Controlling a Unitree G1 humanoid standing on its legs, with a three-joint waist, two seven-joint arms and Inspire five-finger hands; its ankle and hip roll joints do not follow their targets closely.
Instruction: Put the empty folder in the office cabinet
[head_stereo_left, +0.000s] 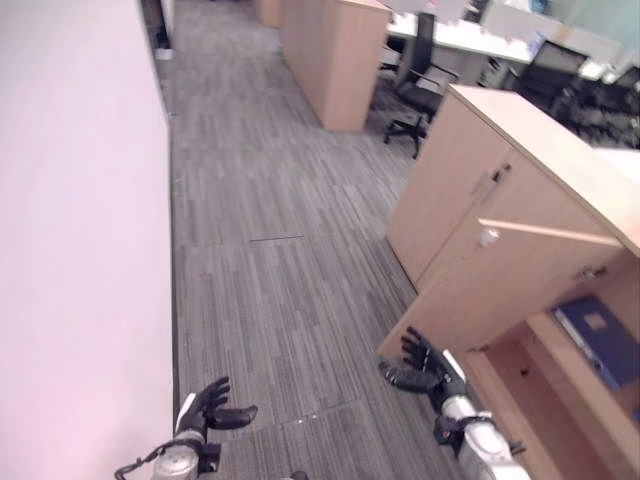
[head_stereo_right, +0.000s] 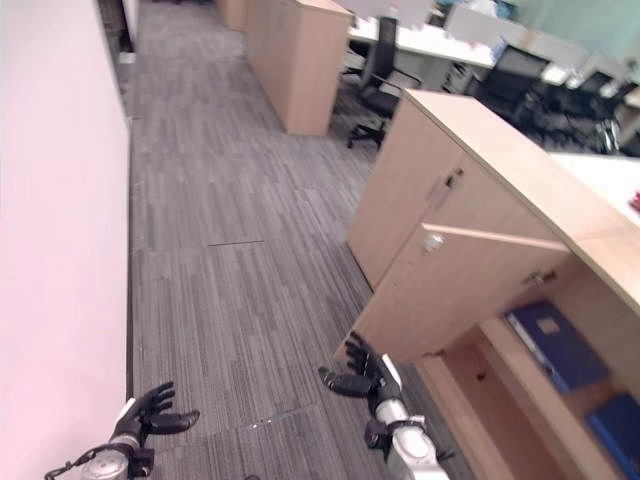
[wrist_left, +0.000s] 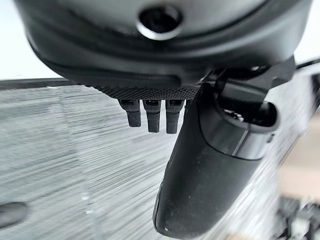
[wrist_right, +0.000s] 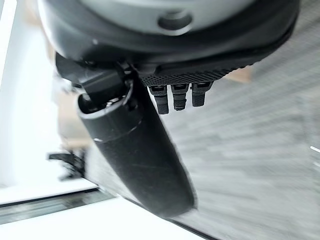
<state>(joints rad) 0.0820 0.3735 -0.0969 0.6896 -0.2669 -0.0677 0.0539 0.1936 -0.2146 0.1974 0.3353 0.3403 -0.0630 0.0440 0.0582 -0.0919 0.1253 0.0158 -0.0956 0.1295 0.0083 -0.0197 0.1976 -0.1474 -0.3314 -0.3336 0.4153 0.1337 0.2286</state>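
A: Where is the folder (head_stereo_right: 556, 345)?

B: A blue one lies on the shelf inside the open cabinet (head_stereo_right: 470, 205), at your right. I cannot tell if it is the empty one.

A: And your hands?

B: Left hand (head_stereo_left: 208, 408) and right hand (head_stereo_left: 425, 365) are both spread and hold nothing, over the carpet (head_stereo_left: 270, 250).

A: What could go wrong?

B: The door (head_stereo_right: 470, 285) stands open, near your right hand. If you turn fast, the arm may hit it.

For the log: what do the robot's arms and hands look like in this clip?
Both arms are silver-grey at the wrist, ending in dark, near-black hands. The left hand has a white patch near its wrist; the right hand has a white strip along its side. Up close, the palm edges are finely textured and the thumbs smooth and rounded.
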